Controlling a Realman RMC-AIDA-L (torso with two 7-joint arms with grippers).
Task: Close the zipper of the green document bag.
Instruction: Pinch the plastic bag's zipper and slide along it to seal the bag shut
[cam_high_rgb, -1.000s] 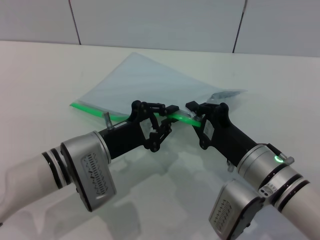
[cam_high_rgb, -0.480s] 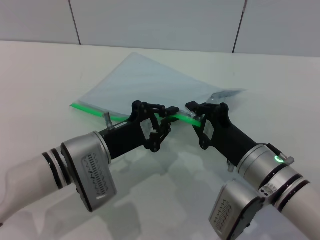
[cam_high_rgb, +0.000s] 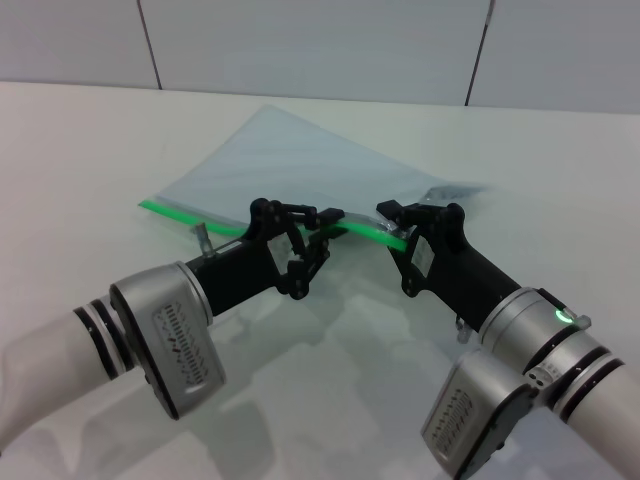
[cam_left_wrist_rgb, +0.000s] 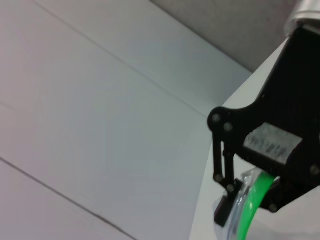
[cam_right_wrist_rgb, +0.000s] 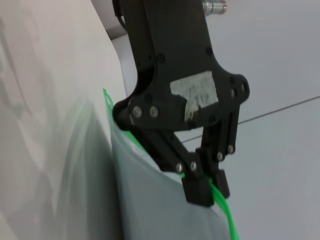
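I see my left pincer (cam_high_rgb: 322, 226) clamped on the zipper (cam_high_rgb: 170, 213) of the green document bag (cam_high_rgb: 290, 165); my right pincer (cam_high_rgb: 393, 226) grips that strip beside it.

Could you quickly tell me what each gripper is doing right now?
Left gripper: closed on the zipper.
Right gripper: closed on the zipper, near the left.

White worktop (cam_high_rgb: 90, 150), smooth and matte, soft grey shadows on its near part, pale panelled wall (cam_high_rgb: 300, 45) behind, 2 dark vertical seams between panels
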